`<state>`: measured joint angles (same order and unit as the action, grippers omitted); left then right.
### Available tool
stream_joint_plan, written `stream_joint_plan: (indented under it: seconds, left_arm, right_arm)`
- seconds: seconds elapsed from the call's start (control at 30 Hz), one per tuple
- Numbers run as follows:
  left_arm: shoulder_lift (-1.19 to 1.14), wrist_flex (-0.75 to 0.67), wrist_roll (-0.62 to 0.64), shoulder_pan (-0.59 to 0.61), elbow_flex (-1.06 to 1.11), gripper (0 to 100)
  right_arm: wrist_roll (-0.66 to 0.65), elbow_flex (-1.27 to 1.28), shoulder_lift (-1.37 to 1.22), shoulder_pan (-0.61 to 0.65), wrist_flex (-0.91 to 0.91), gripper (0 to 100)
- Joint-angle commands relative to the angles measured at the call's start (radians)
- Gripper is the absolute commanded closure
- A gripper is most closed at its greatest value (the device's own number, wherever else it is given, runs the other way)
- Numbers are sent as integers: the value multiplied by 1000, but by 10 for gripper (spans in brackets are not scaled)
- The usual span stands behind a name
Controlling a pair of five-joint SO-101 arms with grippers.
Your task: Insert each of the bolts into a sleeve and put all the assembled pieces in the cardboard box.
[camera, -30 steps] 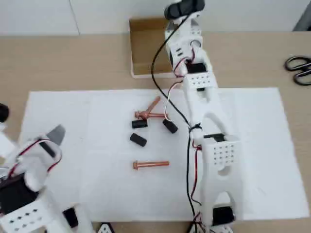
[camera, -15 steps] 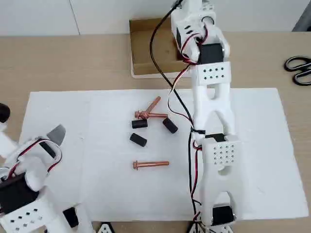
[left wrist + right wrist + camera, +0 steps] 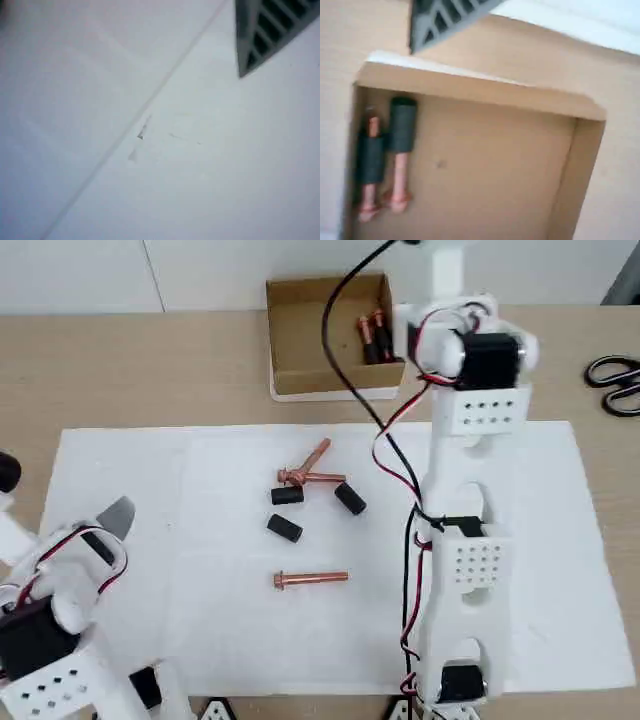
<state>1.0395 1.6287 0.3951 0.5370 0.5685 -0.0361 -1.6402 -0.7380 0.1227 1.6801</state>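
Bolts (image 3: 310, 472), the two loose crossed ones, lie mid-sheet, well to the right of the left gripper (image 3: 117, 512). That one sits low over the left end of the white sheet (image 3: 150, 470), and honestly I can't tell whether it's clenched or released. Just under the crossed pair are two black sleeves (image 3: 287, 495), one below the other. A third sleeve (image 3: 350, 499) is just beside the tip of the flatter bolt. Nearer the arms, a lone bolt (image 3: 311, 579) lies by itself, head pointing left. Behind the sheet is the cardboard box (image 3: 300, 340), with two assembled pieces (image 3: 372, 337) side by side against its right wall. The right gripper (image 3: 420, 35) hangs above that box with nothing between it and the pieces. Grip state: can't tell either. The right arm (image 3: 480, 390) stands on the sheet's right half, clear of the loose parts. Scissors (image 3: 615, 383) lie at the table's far right edge.
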Motion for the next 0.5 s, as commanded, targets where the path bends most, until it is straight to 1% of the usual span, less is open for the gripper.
stream_joint_plan:
  seconds: [0.0, 0.17, 0.27, 0.37, 0.47]
  left_arm:
    - [9, 2, -5, 0, -5, 690]
    - [9, 2, -5, 0, -5, 690]
    - [9, 2, -5, 0, -5, 690]
    - [9, 2, -5, 0, -5, 690]
    - [9, 2, -5, 0, -5, 690]
  right_arm:
    - [-2, -41, 145, -24, 15, 805]
    - [-5, -41, 341, -97, 18, 805]
    - [-5, -9, 433, -119, 25, 805]
    - [-5, 129, 513, -119, 25, 805]
    - [-5, 399, 608, -113, 25, 805]
